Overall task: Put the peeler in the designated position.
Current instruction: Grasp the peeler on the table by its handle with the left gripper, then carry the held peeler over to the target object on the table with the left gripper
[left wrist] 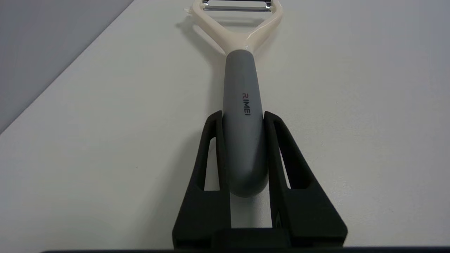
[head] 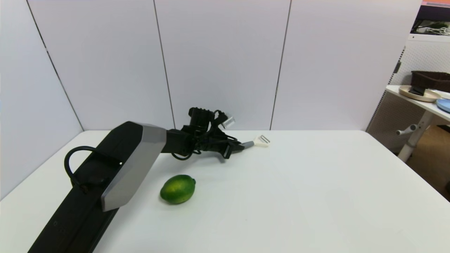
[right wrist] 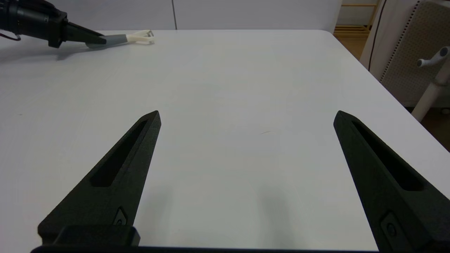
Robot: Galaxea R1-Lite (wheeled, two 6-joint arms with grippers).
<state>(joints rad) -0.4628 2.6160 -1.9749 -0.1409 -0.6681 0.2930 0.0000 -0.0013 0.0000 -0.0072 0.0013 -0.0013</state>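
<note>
Plain white bench (head: 316, 196), smooth matte top, backed by pale grey wall panels (head: 221, 63) with thin dark seams. Off to the robot's right, past the bench edge, a second white side table (head: 418, 102) carries a beige round plate (head: 420, 94), a blue plate (head: 443, 104) and a dark brown tray (head: 430, 80); a white perforated panel (head: 427, 56) stands behind it.

Left arm reaches across the bench toward the far middle, black and grey link in the foreground. Left pincer (head: 239, 146) is clamped on the small Y-shaped peeler with grey straight handle, cream-white forked head and metal blade (head: 256, 142). In the left wrist view both black fingers (left wrist: 211, 147) press the handle's lower half from either side, rounded butt end sitting between them. Peeler (left wrist: 242, 105) points straight out from the pincer, head away from the arm, handle roughly level and low over the bench; contact with the surface cannot be told. Grey handle bears a small "RIMEI" mark; the fork spreads into two cream prongs with the shiny blade bridging them. Peeler sits near the back edge of the bench, close to the wall.

Green oval lime (head: 178, 189) lies on the bench nearer the robot, well apart from the peeler, just beside the left arm's grey link.

Right pincer (right wrist: 246, 121) hovers low over the bench on the right side, fingers wide apart, nothing between them. Its view shows the peeler (right wrist: 126, 38) far off in the left pincer.
</note>
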